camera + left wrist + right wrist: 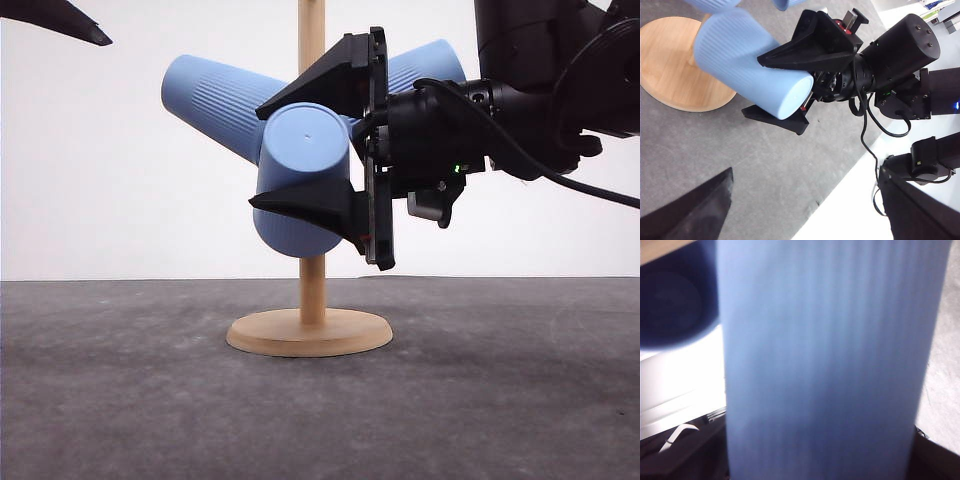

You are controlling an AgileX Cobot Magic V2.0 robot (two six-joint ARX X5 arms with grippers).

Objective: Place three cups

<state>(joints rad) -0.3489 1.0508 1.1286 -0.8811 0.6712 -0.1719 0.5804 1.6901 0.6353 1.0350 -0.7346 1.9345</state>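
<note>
The third cup (303, 175) is where my attention goes: light blue, tapered, finely ribbed along its wall with a smooth band toward the closed base, which faces me in the front view with a small dimple at its centre. It sits in front of the wooden peg stand (311, 300), about halfway up the post, tilted with its mouth toward the post. I judge it is on or nearly on a peg, but the peg itself is hidden behind the cup, so I cannot confirm it is seated.

My right gripper (305, 150) has its fingers closed around this cup, one black finger above the wall and one below, both pressing on the cup. In the right wrist view the ribbed blue wall (825, 360) is very close to the lens and blurred.

Two more cups already hang on the stand: one (215, 100) angles up and away on the left of the post, another (425, 65) angles up on the right of the post, partly behind my right gripper. So two look placed, and what remains, as I read it, is letting go of the third.

My left gripper (60, 20) is high and well left of the stand; I cannot tell how its fingers stand.
</note>
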